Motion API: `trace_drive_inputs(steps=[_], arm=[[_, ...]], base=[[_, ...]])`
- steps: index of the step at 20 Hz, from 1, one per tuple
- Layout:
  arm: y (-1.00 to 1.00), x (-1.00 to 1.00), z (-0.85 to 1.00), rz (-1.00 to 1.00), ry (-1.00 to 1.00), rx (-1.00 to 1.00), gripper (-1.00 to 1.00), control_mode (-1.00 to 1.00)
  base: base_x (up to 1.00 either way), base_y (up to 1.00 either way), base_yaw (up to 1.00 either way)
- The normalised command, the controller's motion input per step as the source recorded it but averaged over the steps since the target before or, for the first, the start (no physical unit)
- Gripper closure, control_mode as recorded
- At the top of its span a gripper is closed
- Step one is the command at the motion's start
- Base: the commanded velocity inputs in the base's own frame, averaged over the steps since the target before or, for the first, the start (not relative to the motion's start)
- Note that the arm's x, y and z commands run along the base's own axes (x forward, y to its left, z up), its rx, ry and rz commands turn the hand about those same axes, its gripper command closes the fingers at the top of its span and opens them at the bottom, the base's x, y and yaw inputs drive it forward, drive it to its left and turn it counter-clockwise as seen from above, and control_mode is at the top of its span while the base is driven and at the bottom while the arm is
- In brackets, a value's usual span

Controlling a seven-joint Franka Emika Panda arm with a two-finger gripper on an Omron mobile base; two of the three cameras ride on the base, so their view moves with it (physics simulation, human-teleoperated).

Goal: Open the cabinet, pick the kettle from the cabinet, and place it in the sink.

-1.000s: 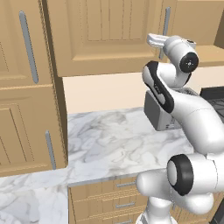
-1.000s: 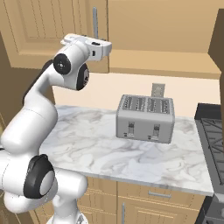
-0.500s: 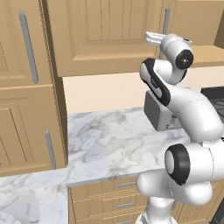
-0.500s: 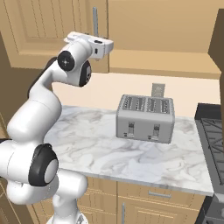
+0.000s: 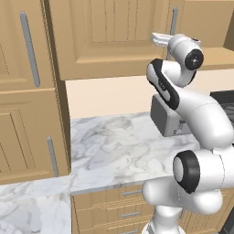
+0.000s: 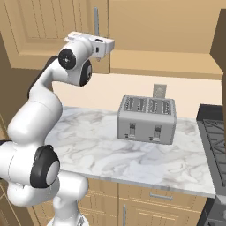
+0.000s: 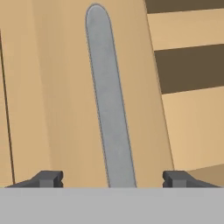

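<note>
The cabinet (image 5: 109, 36) hangs on the wall above the counter with its door shut. Its long grey bar handle (image 7: 109, 109) runs upright between my fingertips (image 7: 48, 178) in the hand view. My gripper (image 7: 113, 179) is open, one finger on each side of the handle, with a gap on both sides. The hand is raised in front of the handle (image 5: 174, 20) in the left base view, and sits just below the handle (image 6: 96, 20) in the right base view. The kettle is hidden and the sink is out of view.
A boxy grey toaster (image 6: 146, 119) stands on the marble counter (image 6: 88, 145) under the cabinet. A dark stove (image 6: 214, 132) borders the counter at right. A tall wooden cabinet (image 5: 27, 91) stands at left, with drawers (image 5: 123, 205) under the counter.
The hand has crept slightly closer to the cabinet handle. The cabinet door stays shut.
</note>
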Motion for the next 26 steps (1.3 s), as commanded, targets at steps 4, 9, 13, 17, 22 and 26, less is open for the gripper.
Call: trace_drive_inputs(steps=[4, 9, 13, 17, 22, 26], arm=[[0.0, 0.35, -0.1, 0.0, 0.09, 0.05, 1.0, -1.0], [0.0, 0.23, -0.18, 0.0, 0.1, 0.04, 1.0, -1.0], [0.0, 0.29, -0.32, 0.0, 0.24, 0.04, 1.0, -1.0], [0.0, 0.35, -0.36, 0.0, 0.32, 0.03, 1.0, -1.0], [0.0, 0.25, -0.39, 0.0, 0.23, 0.0, 1.0, -1.0], [0.01, 0.05, -0.52, 0.0, 0.12, 0.0, 1.0, -1.0]], base=[[0.0, 0.0, 0.0], [0.0, 0.0, 0.0], [0.0, 0.0, 0.0], [0.0, 0.0, 0.0], [0.0, 0.0, 0.0], [0.0, 0.0, 0.0]])
